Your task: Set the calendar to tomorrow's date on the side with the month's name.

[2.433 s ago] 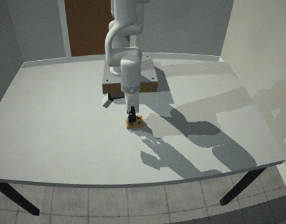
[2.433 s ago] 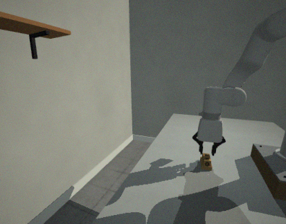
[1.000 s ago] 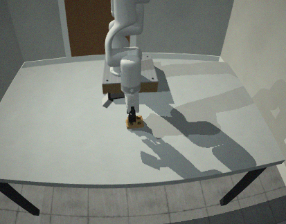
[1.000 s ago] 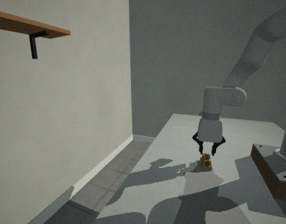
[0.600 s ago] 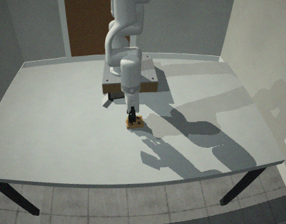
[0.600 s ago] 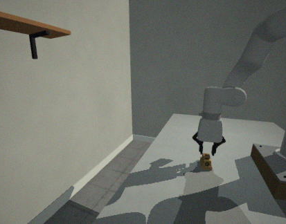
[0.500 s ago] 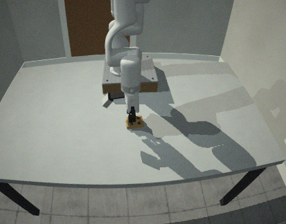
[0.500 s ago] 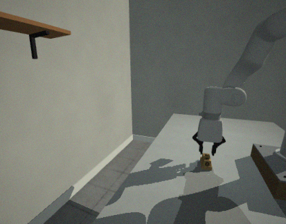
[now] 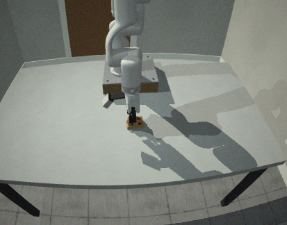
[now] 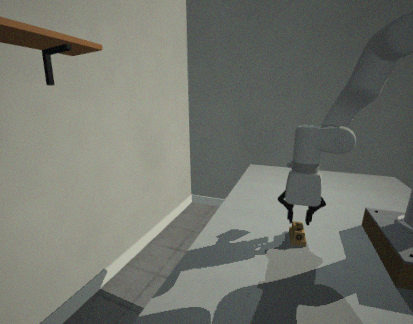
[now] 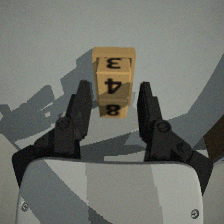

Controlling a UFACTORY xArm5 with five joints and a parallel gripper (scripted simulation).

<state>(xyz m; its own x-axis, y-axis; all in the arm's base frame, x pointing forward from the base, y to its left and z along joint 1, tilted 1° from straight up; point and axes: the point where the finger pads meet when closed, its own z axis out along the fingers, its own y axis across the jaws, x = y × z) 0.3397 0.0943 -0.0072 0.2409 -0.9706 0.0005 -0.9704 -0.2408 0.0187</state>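
Note:
The small wooden calendar tray (image 9: 135, 128) (image 11: 114, 50) stands on the table, below the gripper. Wooden faces in the wrist view read 3 (image 11: 113, 63), 4 (image 11: 113, 86) and 8 (image 11: 113, 110), turned upside down to that camera. Which cube each face belongs to is hard to tell. Dark digits also show on the blocks in the exterior view, too small to read. The month side cannot be made out. My gripper (image 9: 132, 121) (image 10: 299, 222) (image 11: 114, 92) is half open and empty, its fingers on either side of the blocks and apart from them, seemingly above them.
The robot's base block (image 9: 149, 87) (image 10: 390, 250) stands at the table's back. A pale box on a dark bar shows beside the arm in the top view. The arm's shadows fall across the table (image 9: 62, 139). A wall shelf (image 10: 50, 39) is far off.

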